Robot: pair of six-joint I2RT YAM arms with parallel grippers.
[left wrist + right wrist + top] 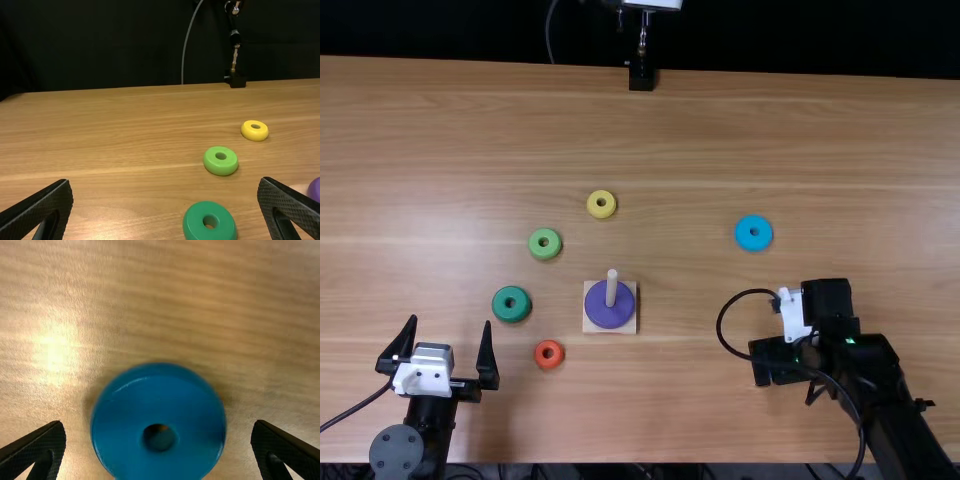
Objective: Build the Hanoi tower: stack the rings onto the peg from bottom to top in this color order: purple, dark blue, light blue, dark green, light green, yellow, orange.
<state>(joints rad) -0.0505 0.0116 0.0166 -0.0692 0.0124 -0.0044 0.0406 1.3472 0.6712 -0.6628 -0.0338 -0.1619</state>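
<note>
Top view, with the peg as clock centre and twelve pointing across the table: the purple ring (602,308) is lying around the peg (612,286) on a pale square base (590,325). The yellow ring (593,205) is sitting at twelve, the light blue ring (741,232) at two, the orange ring (539,355) between seven and eight, the dark green ring (498,304) at nine and the light green ring (534,245) between ten and eleven. The left gripper (451,320) is hovering near nine, beyond the dark green ring, its fingers spread and pointing towards twelve. The right gripper (775,362) is hovering near four, its black arm bending in from the lower right.

Left wrist view: the two fingers are standing wide apart with nothing between their tips. Ahead of them the dark green, light green and yellow rings are lying flat.

Right wrist view: the fingers are standing apart, and a blue ring (120,425) is lying flat between them, its hole facing the camera and wood showing on both sides; its exact shade is staying uncertain.
</note>
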